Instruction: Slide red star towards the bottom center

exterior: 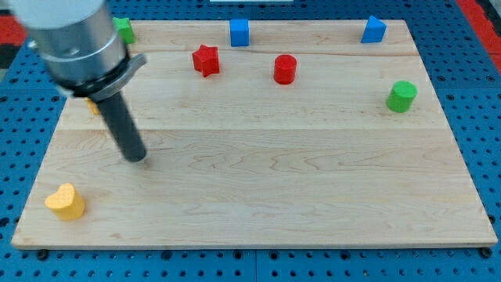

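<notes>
The red star (206, 59) lies on the wooden board (258, 188) near the view's top, left of centre. My tip (138, 157) rests on the board at the left, well below and to the left of the red star, not touching it. A red cylinder (285, 69) stands to the right of the star.
A blue cube (239, 32) and a blue block (373, 30) sit at the top edge. A green cylinder (401, 95) is at the right. A green block (123, 30) is at the top left. A yellow heart (65, 202) is at the bottom left. A yellow-orange block (93, 106) is half hidden behind the arm.
</notes>
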